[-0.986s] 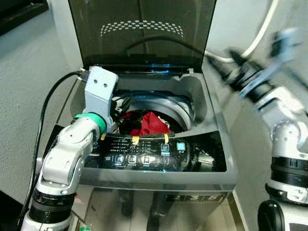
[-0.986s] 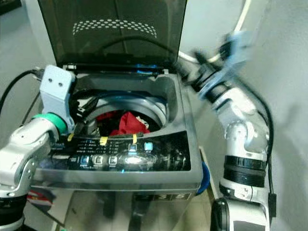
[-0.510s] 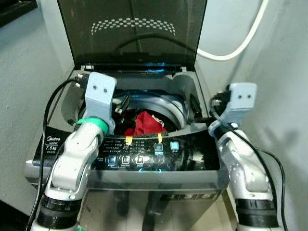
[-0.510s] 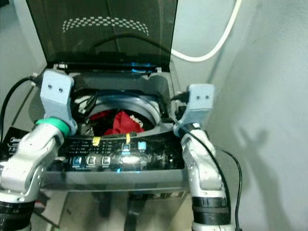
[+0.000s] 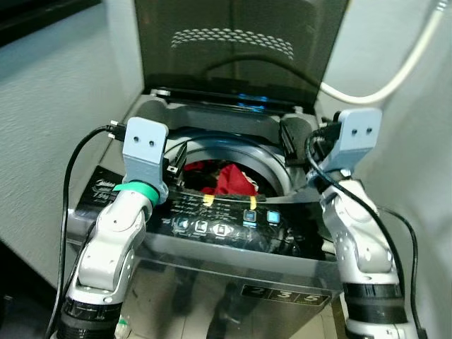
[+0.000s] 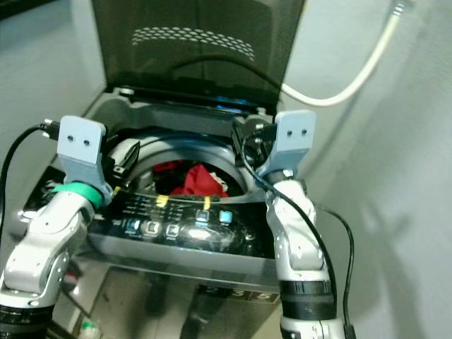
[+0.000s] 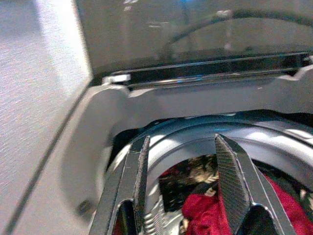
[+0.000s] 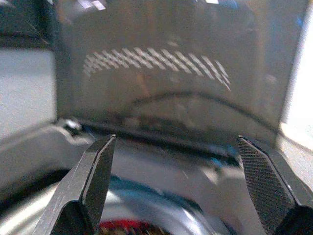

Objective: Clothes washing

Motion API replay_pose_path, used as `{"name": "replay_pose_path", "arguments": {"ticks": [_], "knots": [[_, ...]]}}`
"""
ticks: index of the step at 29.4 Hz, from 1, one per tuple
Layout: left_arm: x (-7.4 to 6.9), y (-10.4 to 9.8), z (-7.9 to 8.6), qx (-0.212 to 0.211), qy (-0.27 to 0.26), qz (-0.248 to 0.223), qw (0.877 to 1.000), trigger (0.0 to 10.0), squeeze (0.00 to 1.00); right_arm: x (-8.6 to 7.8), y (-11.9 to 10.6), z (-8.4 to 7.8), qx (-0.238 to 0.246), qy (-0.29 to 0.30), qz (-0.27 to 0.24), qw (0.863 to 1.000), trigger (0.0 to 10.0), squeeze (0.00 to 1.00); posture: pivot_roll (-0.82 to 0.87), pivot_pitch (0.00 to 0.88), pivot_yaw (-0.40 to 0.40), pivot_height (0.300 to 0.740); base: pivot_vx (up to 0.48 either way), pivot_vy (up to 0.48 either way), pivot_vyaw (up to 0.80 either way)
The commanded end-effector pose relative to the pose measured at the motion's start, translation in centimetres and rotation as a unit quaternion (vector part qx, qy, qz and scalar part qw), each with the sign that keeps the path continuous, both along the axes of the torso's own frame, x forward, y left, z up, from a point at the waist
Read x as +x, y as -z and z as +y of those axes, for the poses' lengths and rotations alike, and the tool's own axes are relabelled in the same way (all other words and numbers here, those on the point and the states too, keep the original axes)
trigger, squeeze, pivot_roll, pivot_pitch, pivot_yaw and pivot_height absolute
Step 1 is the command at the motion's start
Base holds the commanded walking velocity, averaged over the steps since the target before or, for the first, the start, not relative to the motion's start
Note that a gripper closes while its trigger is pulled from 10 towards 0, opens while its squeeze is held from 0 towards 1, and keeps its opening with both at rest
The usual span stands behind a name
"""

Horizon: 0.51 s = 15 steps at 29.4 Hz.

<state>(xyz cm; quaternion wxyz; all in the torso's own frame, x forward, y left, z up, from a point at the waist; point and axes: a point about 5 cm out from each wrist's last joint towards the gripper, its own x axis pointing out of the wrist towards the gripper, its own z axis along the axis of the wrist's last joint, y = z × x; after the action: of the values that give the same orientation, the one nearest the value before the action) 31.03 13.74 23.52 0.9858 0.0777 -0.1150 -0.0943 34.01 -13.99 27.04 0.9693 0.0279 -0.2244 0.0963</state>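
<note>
Clothes [image 5: 227, 180] lie in the drum [image 5: 272, 164] of the top-loading washer [image 5: 212, 261], a red heap with darker pieces around it, below and just ahead of the left gripper [image 7: 182, 166] and lower still, off to the inner side, from the right gripper [image 8: 178, 169]. In the left wrist view the left fingers [image 7: 230, 181] stand apart, tips over the near rim of the drum, the red cloth showing between and beneath them. In the right wrist view the right fingers [image 8: 95, 174] are spread wider and aim across the tub at the raised lid [image 8: 161, 73], with a sliver of red cloth low between them.

Judging by this, the load is already in and the next move likely concerns the lid or the panel [image 5: 222, 226]. The lid stands upright behind the tub, its long edge running across, hinged at the back; the right gripper faces it more squarely and looks the nearer one to pull it down. The panel lies below and behind both sets of fingertips, beside the wrists.

A wall [image 5: 56, 106] runs close on the left, another [image 6: 395, 176] close on the right with a hose [image 6: 353, 78] on it, so sideways room looks tight.
</note>
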Motion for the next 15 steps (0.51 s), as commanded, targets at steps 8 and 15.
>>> {"name": "replay_pose_path", "arguments": {"ticks": [8,15], "knots": [[-0.18,-0.02,-0.34,0.002,0.004,-0.01,1.0,10.0,0.0,0.5,-0.32,-0.78,0.011,0.002,-0.006,1.0,10.0,0.0,0.04,0.001,-0.045,0.74,0.0,0.0,0.8],[-0.11,-0.1,-0.29,0.0,0.002,-0.012,1.0,10.0,0.0,0.66,-0.52,-0.87,0.012,0.004,-0.009,1.0,10.0,0.0,0.04,0.0,-0.046,0.74,0.0,0.0,0.8]]}}
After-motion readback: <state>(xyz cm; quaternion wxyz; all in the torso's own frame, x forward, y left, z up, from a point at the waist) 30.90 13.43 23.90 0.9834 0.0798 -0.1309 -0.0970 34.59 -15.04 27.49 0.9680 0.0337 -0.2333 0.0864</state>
